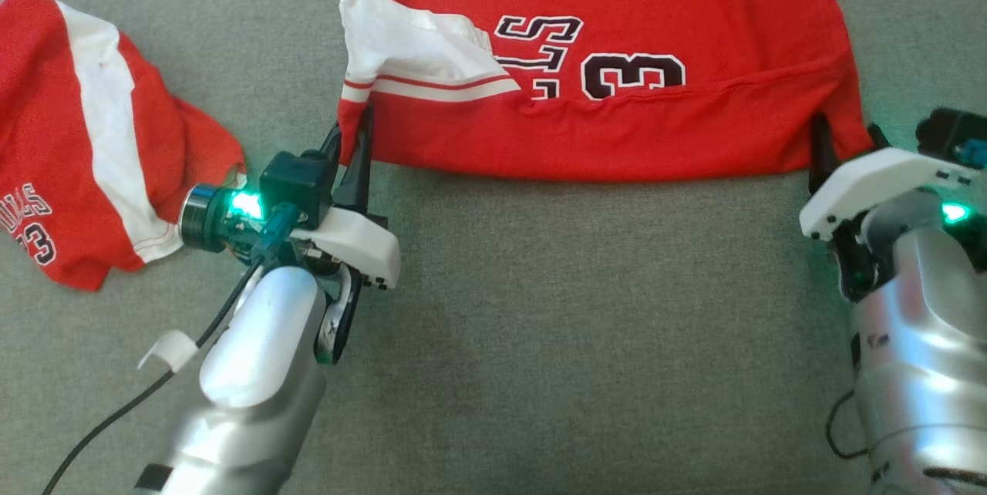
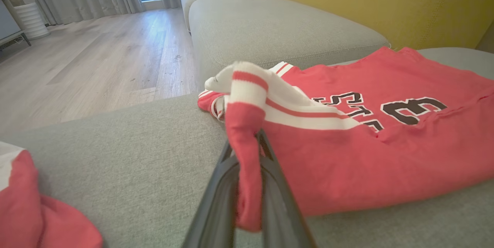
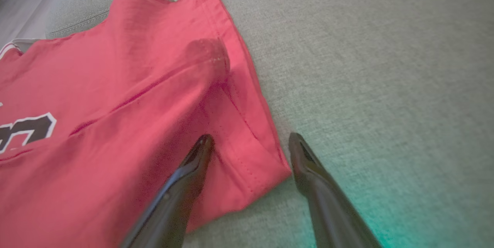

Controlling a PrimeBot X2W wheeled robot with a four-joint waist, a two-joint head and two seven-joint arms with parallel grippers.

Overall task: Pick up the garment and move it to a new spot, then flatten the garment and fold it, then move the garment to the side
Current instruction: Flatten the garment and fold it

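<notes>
I see the red shirt lying mostly flat at the top middle of the head view, on the grey couch. It has white stripes and dark letters on it. My left gripper is at the shirt's lower left corner, and its two dark fingers are squeezed together on that corner. In the left wrist view the red cloth is pinched between them, near the bottom middle of the frame. My right gripper is at the shirt's lower right corner, at the right side of the head view. Its fingers are wide apart, with the corner between them. I cannot tell if they touch the cloth. A second shirt lies bunched up at the left edge of the head view, well apart from the first one.
</notes>
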